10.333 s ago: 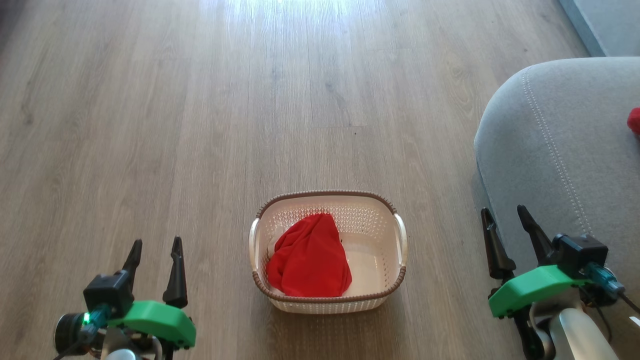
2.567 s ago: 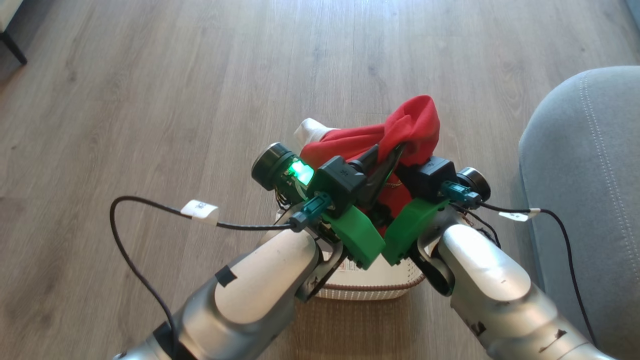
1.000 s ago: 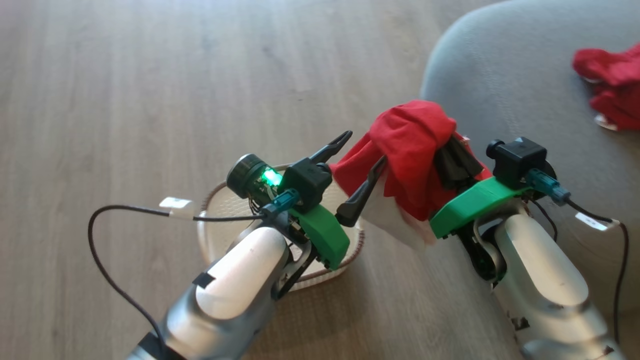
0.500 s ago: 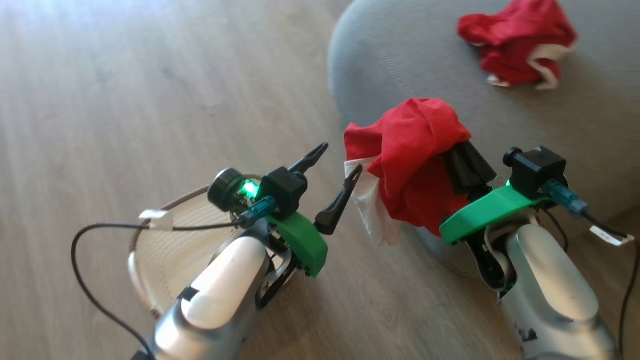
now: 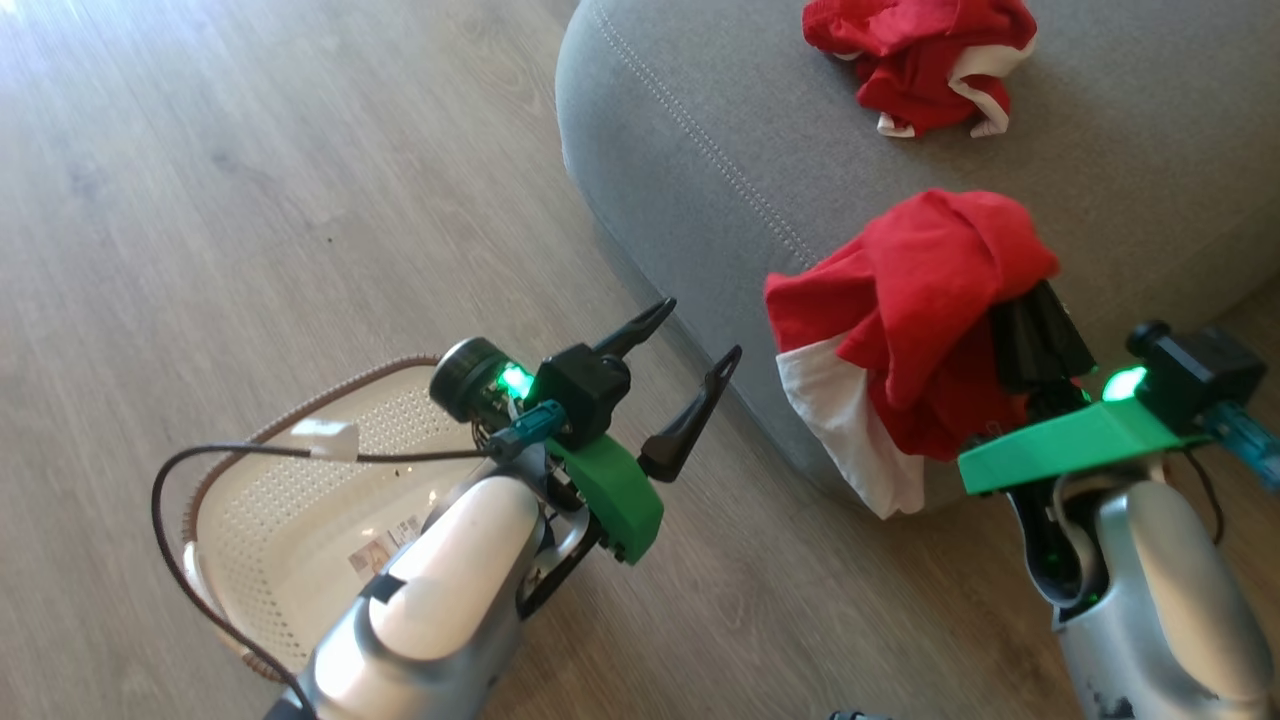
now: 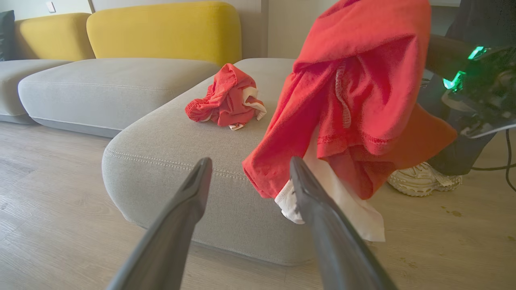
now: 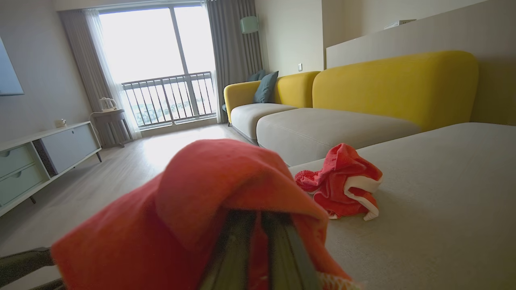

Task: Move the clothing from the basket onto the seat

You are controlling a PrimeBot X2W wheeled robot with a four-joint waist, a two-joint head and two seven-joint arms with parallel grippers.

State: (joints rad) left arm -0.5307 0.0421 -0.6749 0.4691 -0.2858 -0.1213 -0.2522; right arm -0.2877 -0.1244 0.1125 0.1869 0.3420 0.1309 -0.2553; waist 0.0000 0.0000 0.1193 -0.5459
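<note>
Head view has the right gripper [image 5: 1030, 325] with its two dark fingers pressed together on a red garment [image 5: 920, 300], which drapes over their tips like a hood; a white panel hangs from the cloth's lower edge. In the right wrist view a strip of red shows pinched between the closed fingers. The garment hangs at the near edge of the grey seat [image 5: 700, 130], partly over the cushion and partly over the wood floor [image 5: 250, 200]. Beyond the closed jaws, farther onto the cushion, a second red garment [image 5: 915, 60] with white trim lies crumpled, well apart from the held one. The left gripper [image 5: 700, 330] has its jaws spread wide with nothing between them. The hanging garment is just to the right of its right finger, with a narrow gap between them. Behind the left jaws, under that arm's wrist, the cream basket [image 5: 260, 480] sits on the floor with a label on its bottom.
</note>
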